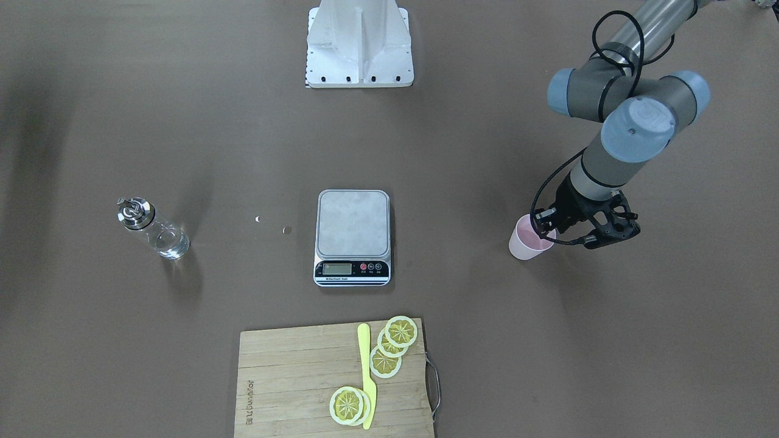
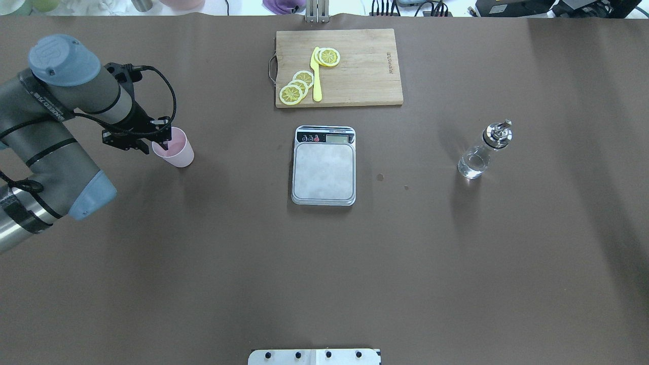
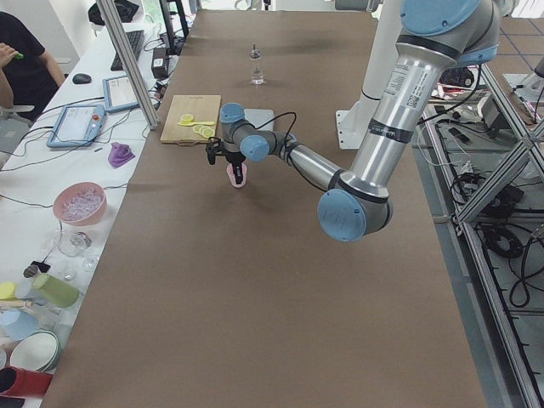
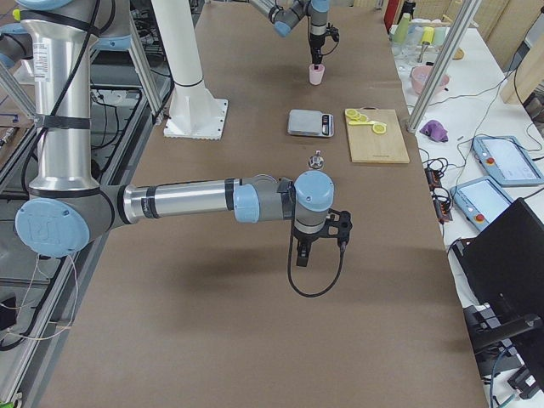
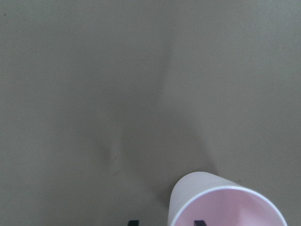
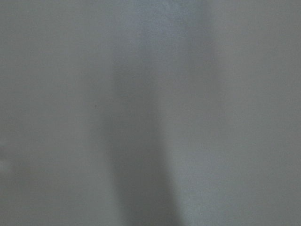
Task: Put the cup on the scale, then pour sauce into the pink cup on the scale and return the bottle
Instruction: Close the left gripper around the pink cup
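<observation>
The pale pink cup [image 1: 528, 242] stands on the brown table far to the robot's left of the scale [image 1: 353, 234]. My left gripper [image 1: 546, 234] is open at the cup's rim [image 2: 175, 149]. In the left wrist view one fingertip [image 5: 200, 222] is inside the cup [image 5: 225, 202] and the other is outside its wall. The scale's platform [image 2: 323, 170] is bare. The clear glass bottle [image 1: 152, 230] with a silver spout stands upright on the robot's right side [image 2: 484, 152]. My right gripper [image 4: 304, 253] hangs over bare table, apart from the bottle [image 4: 317, 160]; I cannot tell whether it is open or shut.
A wooden cutting board [image 2: 365, 71] with lemon slices [image 2: 296, 86] and a yellow knife [image 2: 317, 76] lies beyond the scale. The robot's white base [image 1: 359, 45] is at the near edge. Two small spots [image 2: 380, 177] mark the table between scale and bottle.
</observation>
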You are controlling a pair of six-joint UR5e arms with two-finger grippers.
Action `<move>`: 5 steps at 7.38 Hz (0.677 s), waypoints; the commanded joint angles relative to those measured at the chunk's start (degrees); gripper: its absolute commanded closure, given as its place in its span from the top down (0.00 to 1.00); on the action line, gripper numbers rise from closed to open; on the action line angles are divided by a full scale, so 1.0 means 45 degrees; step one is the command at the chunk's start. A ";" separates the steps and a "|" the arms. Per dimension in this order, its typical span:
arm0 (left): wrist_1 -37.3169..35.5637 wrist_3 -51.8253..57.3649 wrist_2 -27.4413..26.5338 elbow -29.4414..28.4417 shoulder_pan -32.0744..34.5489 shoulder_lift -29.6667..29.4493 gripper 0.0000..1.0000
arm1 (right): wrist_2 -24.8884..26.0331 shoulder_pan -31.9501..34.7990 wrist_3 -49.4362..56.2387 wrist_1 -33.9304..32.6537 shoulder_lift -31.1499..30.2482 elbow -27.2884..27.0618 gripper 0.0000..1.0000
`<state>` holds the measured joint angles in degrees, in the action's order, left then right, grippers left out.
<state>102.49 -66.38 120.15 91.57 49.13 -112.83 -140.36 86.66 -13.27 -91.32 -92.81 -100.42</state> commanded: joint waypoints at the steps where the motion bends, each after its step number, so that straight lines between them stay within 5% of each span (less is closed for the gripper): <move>1: 0.1085 -0.0306 0.0000 -0.0386 -0.0019 0.0014 0.18 | 0.0000 0.0000 -0.0001 0.0000 0.0000 -0.0008 1.00; 2: 0.1168 -0.0347 0.0116 -0.0253 0.0000 0.0052 0.01 | 0.0000 0.0000 -0.0001 0.0000 0.0000 -0.0008 1.00; 4: 0.0529 -0.0212 0.0292 0.0757 0.0348 0.0169 0.00 | 0.0000 0.0000 -0.0001 0.0000 0.0000 -0.0008 1.00; 5: -0.1119 -0.0114 0.0989 0.1557 0.0932 0.0035 0.00 | 0.0000 0.0000 -0.0001 0.0000 0.0000 0.0012 1.00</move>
<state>103.78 -67.39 122.02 94.63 50.86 -112.42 -140.34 86.66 -13.27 -91.32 -92.81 -100.45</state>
